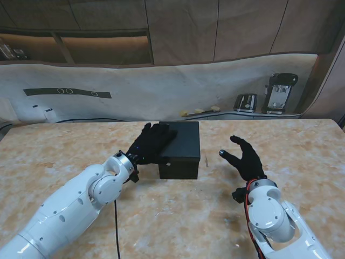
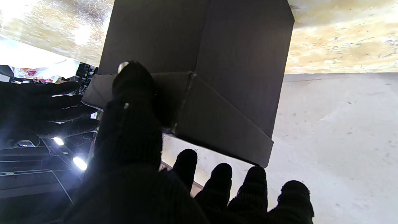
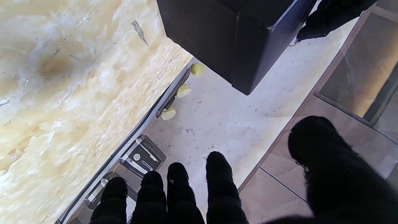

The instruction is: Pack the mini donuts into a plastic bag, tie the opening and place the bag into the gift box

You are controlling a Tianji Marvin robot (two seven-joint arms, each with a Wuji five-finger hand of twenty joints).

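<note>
1 black gift box (image 1: 180, 148), lid shut, centre of worktop (image 1: 64, 145). Left robot hand (image 1: 152, 143): laid on box's left top edge, fingers spread, gripping nothing. Right robot hand (image 1: 245, 159): spread, holding nothing, just right of box, not touching.

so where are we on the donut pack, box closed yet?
The black gift box looks shut, lid on top. No donuts or bag show on the table, so they're presumably inside, though that can't be confirmed. In hand: the left hand rests on the box's left top edge; the right hand is open beside it, apart. Left: likely just letting go.
</note>
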